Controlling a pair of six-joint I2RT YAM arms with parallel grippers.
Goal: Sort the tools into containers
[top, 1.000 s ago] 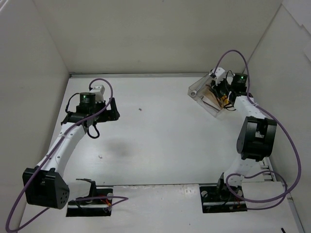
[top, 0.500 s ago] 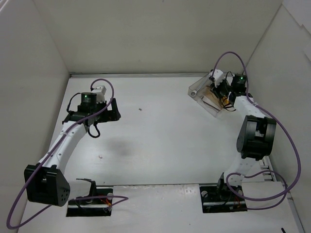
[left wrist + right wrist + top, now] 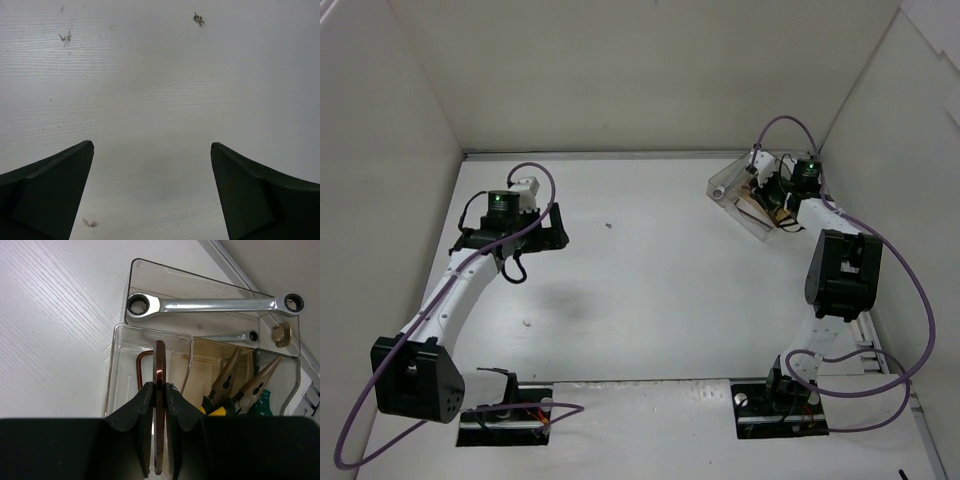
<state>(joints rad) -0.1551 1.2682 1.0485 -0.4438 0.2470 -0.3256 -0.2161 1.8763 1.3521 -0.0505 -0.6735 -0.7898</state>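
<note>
Right arm (image 3: 840, 272) edged left | right gripper (image 3: 159, 386) pinches hex key (image 3: 159, 360), wrist-only | left gripper (image 3: 152, 144) spread

Right wrist view: the right gripper (image 3: 159, 388) is blocking the near side of the clear box (image 3: 210, 287). It is hiding the handles of the pliers (image 3: 226, 382) and most of the green screwdriver (image 3: 263, 401). At the box's far side, a second wrench (image 3: 235, 336) is showing only its ring end and part of its shaft. Top view: the box's contents are appearing too small to tell apart.
</note>
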